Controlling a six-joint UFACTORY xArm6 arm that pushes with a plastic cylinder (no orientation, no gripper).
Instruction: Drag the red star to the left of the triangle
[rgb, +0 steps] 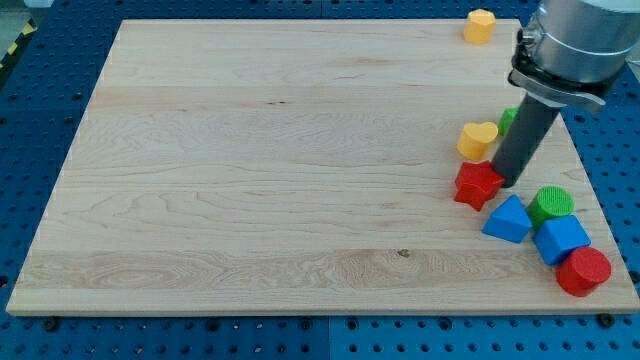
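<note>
The red star (477, 185) lies at the view's right on the wooden board (250, 170). The blue triangle (508, 219) sits just below and right of it, almost touching. My tip (508, 182) is at the star's right edge, touching or nearly touching it, with the dark rod rising up to the right. A yellow heart (477, 139) lies just above the star.
A green block (508, 120) is partly hidden behind the rod. A green cylinder (551, 204), a blue cube (561, 239) and a red cylinder (583, 271) cluster at the lower right. A yellow hexagon block (480, 25) sits at the board's top edge.
</note>
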